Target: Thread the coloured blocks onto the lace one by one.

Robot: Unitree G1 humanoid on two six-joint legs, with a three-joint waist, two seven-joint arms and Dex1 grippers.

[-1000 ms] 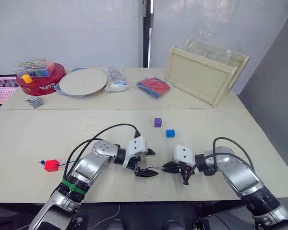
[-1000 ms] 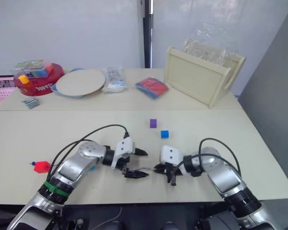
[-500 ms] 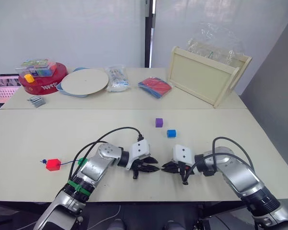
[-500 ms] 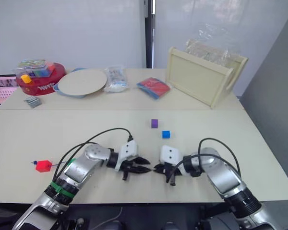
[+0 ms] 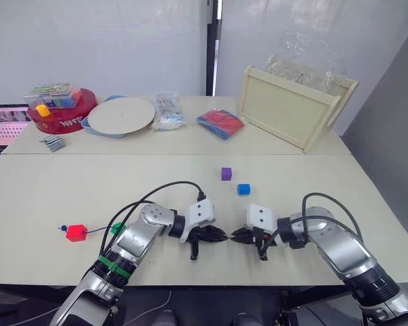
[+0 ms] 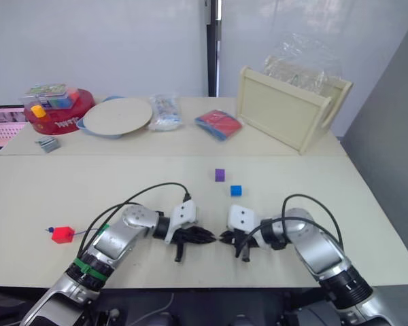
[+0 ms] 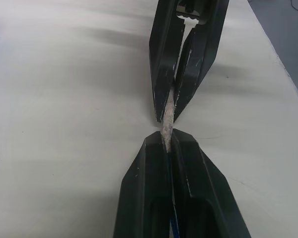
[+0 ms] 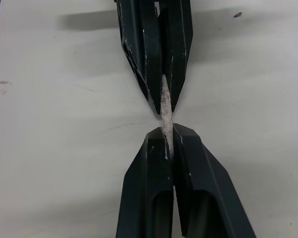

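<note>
My left gripper (image 5: 217,236) and right gripper (image 5: 235,236) meet tip to tip near the table's front edge. The lace's stiff pale tip (image 7: 167,116) bridges them. The left fingers (image 7: 154,163) are shut on one end of it, and the right fingers (image 8: 156,158) close around the other end with a hairline gap. The thin blue lace (image 5: 95,232) runs left to a red block (image 5: 75,232) near its knot. A green block (image 5: 117,229) sits on it beside my left forearm. A purple block (image 5: 226,174) and a blue block (image 5: 243,189) lie loose beyond the grippers.
Along the far side stand a red tub (image 5: 56,115) with a yellow piece, a round plate (image 5: 120,117), a plastic bag (image 5: 165,111), a red-and-blue packet (image 5: 219,123) and a tilted wooden tray (image 5: 296,109). A small grey object (image 5: 52,142) lies at far left.
My left gripper, open a second ago, moved right to the right gripper and shut on the lace's pale tip. The right gripper stayed where it was.
</note>
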